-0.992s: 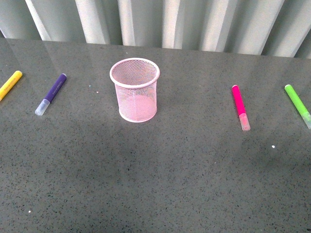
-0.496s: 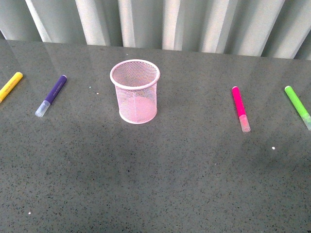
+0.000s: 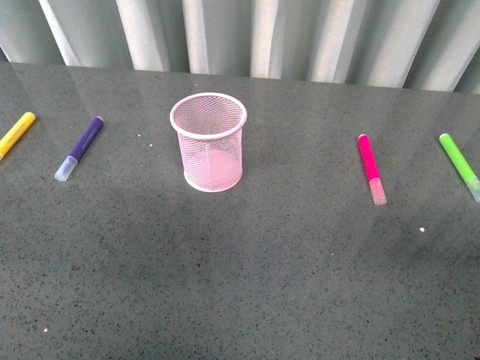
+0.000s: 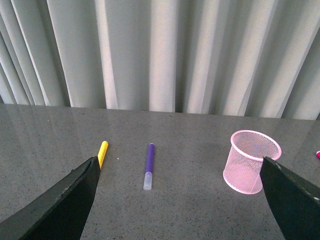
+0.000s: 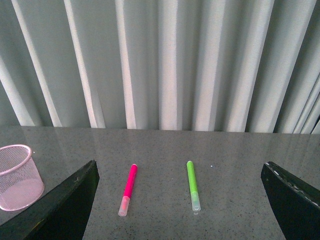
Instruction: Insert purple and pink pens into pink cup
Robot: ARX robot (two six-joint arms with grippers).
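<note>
Seemingly left gripper (image 4: pixel 180 165), right gripper (image 5: pixel 180 164) wide, empty; purple pen (image 3: pixel 80 147), pink pen (image 3: pixel 370 166) outside pink cup (image 3: pixel 212 150).

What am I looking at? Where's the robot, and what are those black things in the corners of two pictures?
A robot with two arms took these. One camera sits on its body and looks across the grey table. A pink cup stands there, with a purple pen and yellow pen on its left, and a pink pen and green pen on its right. Two more cameras ride on the wrists. The black wedges belong to the left pincer and right pincer, both open and holding nothing.
</note>
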